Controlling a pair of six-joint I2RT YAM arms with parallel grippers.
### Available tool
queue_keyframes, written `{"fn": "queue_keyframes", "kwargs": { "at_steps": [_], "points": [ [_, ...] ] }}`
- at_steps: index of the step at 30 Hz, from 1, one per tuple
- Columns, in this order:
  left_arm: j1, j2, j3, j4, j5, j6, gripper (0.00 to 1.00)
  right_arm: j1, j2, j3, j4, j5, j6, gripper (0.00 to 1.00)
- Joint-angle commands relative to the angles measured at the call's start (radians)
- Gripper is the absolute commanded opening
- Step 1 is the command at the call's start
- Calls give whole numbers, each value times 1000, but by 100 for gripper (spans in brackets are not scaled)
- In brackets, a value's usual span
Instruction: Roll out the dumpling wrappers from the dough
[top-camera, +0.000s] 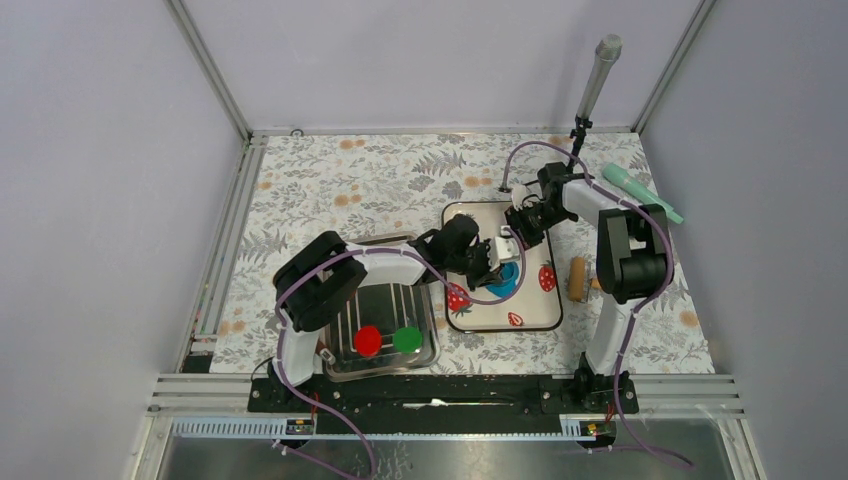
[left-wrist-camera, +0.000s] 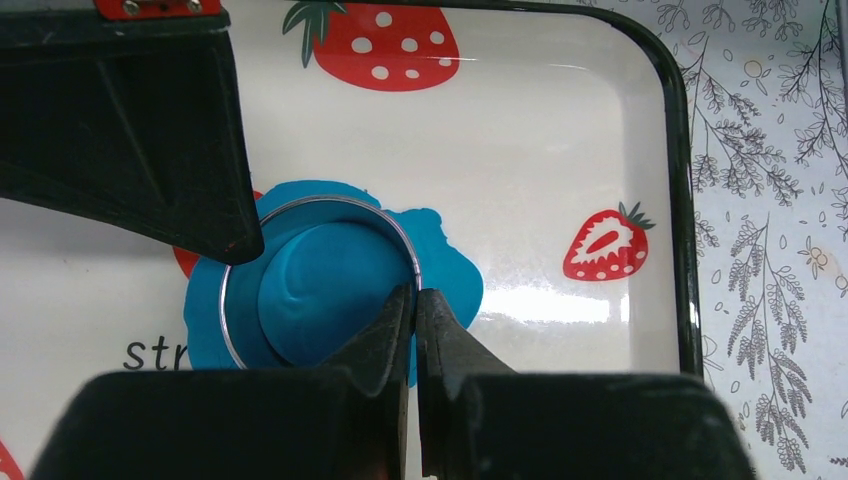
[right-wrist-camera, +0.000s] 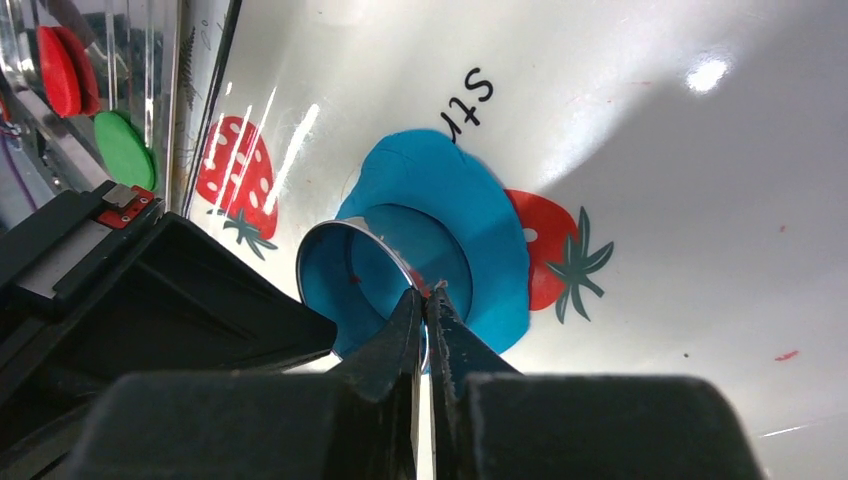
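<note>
- Looking from above, I see first the table (top-camera: 380, 180), covered with a flowered cloth; it carries all the other things.
- The left arm (top-camera: 330, 275) and the right arm (top-camera: 630, 255) both reach inward and meet over the same tray.
- The strawberry tray (top-camera: 535, 312), white with a dark rim, lies near the middle of the table. The metal tray (top-camera: 430, 357) lies just beside it on the left.
- A wooden roller (top-camera: 577, 279) lies on the cloth just beside the right edge of the strawberry tray.
- The dough (left-wrist-camera: 452, 272) is a flattened blue patch with a ragged edge. It lies on the floor of the strawberry tray and partly covers a printed strawberry.
- A metal ring (left-wrist-camera: 300, 203) stands on the dough, and I see blue both inside and outside of it.
- The left jaws are pressed together on the thin wall of the ring. The right jaws pinch the wall in the same way, on the opposite side.
- A red disc (top-camera: 368, 341) and a green disc (top-camera: 406, 340) lie side by side in the metal tray.
</note>
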Motion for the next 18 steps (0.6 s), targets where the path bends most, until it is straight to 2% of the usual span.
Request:
{"fn": "queue_keyframes", "kwargs": {
  "at_steps": [1,18],
  "points": [
    [-2,15,-73,3,-15,-12,0,18,-24,-78,53,136,6,0],
    [62,-13,-168,-18,-44,13,0,19,-121,-254,73,241,47,0]
  ]
}}
